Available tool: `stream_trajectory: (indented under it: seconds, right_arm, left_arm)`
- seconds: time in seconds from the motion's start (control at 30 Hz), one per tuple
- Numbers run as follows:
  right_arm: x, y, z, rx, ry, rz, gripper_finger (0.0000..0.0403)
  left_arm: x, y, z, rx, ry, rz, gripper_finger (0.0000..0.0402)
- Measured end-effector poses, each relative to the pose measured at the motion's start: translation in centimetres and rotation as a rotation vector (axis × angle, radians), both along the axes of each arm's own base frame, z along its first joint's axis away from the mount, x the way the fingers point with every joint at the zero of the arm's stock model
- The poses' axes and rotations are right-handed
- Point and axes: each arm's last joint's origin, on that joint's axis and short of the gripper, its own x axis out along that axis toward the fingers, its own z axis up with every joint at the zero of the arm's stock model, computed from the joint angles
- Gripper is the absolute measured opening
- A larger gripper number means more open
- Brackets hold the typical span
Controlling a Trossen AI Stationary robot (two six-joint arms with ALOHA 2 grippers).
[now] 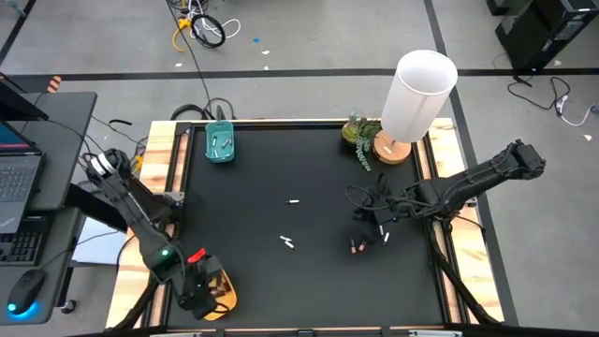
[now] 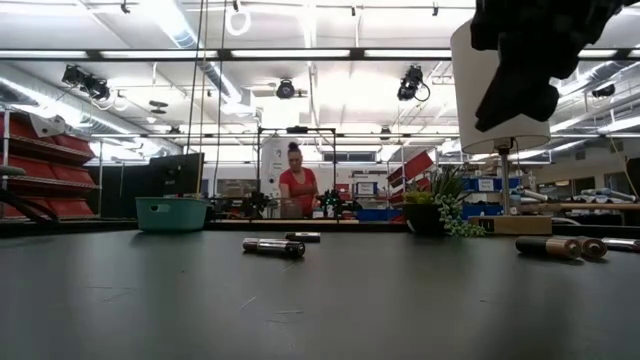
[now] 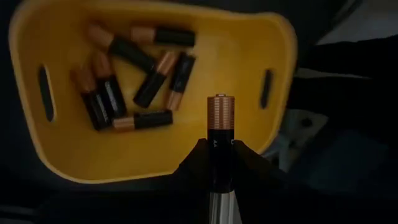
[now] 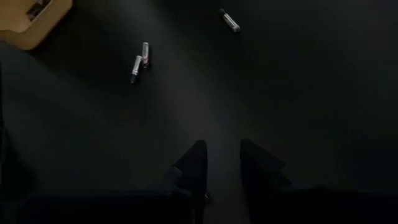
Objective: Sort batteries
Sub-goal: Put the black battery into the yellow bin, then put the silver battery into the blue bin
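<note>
Over the yellow tray (image 3: pixel 155 155) at the table's near-left corner, the left gripper (image 3: pixel 220 163) pinches a dark battery (image 3: pixel 220 134) with its copper end up.
Seven more dark batteries (image 3: pixel 134 78) lie in that tray. Right gripper (image 4: pixel 221 163) hovers right of centre, fingers slightly spread and holding nothing; loose batteries (image 1: pixel 288 241) lie mid-table, two dark ones (image 1: pixel 357 246) near it. Pale ones sit in the teal tray (image 1: pixel 220 154) far left.

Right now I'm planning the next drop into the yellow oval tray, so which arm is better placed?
Left. Its hand holds a dark copper-ended battery above the yellow oval tray; the right hand hangs open across the table.
</note>
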Motion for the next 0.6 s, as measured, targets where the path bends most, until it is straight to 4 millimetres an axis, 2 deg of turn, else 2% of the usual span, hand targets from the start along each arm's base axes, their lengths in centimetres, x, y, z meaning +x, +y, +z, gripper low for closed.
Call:
stream_trajectory:
  seconds: [0.13, 0.33, 0.6]
  right_arm:
    - [0.1, 0.0, 0.0, 0.008, -0.005, 0.009, 0.0081]
    - [0.2, 0.0, 0.2, 0.014, -0.024, 0.01, 0.0074]
    - [0.4, 0.1, 0.4, 0.036, -0.054, -0.003, 0.0066]
  left_arm:
    - [-0.6, 0.1, -1.8, -0.01, 0.048, 0.088, 0.0058]
    - [-0.8, 1.0, -3.1, 0.033, 0.084, 0.137, 0.0122]
    - [-1.1, 1.7, -4.1, 0.065, 0.128, 0.205, 0.0133]
